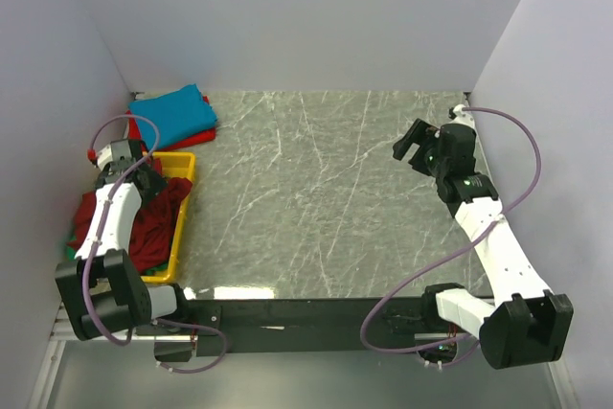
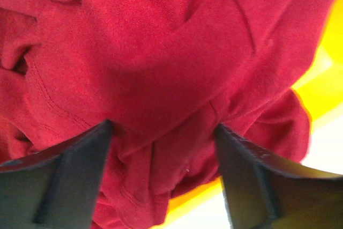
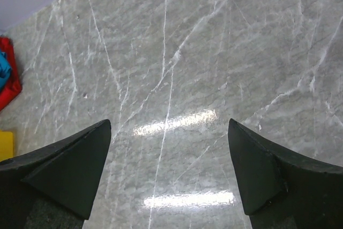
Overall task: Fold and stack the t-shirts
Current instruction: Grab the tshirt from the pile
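- Top view: a turquoise t-shirt (image 1: 172,112) lies folded on a folded red t-shirt (image 1: 203,137) at the back-left corner of the counter (image 1: 316,189). A dark red t-shirt (image 1: 153,222) is heaped in the yellow tray (image 1: 189,189). The left arm (image 1: 107,217) reaches down into the tray, and the right arm (image 1: 488,237) hangs over bare counter.
- Left wrist view: the left fingers (image 2: 64,181) stand apart astride a ridge of the crumpled dark red t-shirt, not clamped on it. The step appears to be picking the next shirt. The next move calls for closing on one fold, then lifting it clear of the tray.
- Right wrist view: the right fingers (image 3: 69,170) are wide apart with nothing between them.
- Writing: no brand, label or lettering is legible in any view.
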Robot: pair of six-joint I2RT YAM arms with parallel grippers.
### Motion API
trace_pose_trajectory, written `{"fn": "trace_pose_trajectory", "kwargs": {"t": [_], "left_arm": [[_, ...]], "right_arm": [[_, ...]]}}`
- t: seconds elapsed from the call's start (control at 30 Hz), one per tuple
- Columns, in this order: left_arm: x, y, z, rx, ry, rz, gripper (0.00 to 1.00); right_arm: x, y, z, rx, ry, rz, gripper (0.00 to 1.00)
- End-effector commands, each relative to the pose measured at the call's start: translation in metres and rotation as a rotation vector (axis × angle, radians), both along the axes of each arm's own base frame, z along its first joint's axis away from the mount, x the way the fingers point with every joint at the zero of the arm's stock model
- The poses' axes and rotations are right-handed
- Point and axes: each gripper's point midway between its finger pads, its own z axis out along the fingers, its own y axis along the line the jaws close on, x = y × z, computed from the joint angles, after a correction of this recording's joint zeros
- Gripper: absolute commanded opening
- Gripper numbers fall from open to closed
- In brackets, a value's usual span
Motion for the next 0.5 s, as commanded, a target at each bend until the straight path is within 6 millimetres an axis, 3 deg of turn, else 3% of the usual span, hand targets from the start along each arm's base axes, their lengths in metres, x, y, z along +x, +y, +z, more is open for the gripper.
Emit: {"fn": "trace_pose_trajectory", "kwargs": {"t": [0.0,0.03,0.07,0.13,0.17,0.23,0.33,0.43,0.47], "left_arm": [[0.01,0.002,-0.002,-0.017,-0.026,-0.034,0.78],[0.01,0.002,-0.001,-0.021,-0.024,-0.033,0.7],[0.013,0.002,0.004,-0.019,-0.038,-0.035,0.53],[0.016,0.002,0.01,-0.022,-0.05,-0.043,0.36],[0.02,0.002,0.017,-0.02,-0.067,-0.047,0.17],[0.025,0.001,0.026,-0.02,-0.084,-0.062,0.01],[0.038,-0.001,0.057,-0.026,-0.144,-0.089,0.01],[0.052,-0.005,0.107,-0.019,-0.258,-0.119,0.01],[0.061,-0.009,0.133,-0.024,-0.327,-0.152,0.01]], "right_arm": [[0.011,-0.001,0.011,0.004,-0.047,-0.002,0.96],[0.012,0.0,0.011,0.004,-0.049,-0.002,0.96],[0.012,0.0,0.009,0.002,-0.044,-0.001,0.96],[0.014,0.0,0.009,0.0,-0.043,0.0,0.95],[0.015,0.0,0.009,-0.001,-0.041,0.0,0.95],[0.017,0.0,0.009,-0.004,-0.04,0.002,0.95],[0.019,0.0,0.009,-0.01,-0.033,0.005,0.93],[0.02,0.0,0.01,-0.012,-0.036,0.006,0.93],[0.02,0.0,0.01,-0.015,-0.035,0.007,0.93]]}}
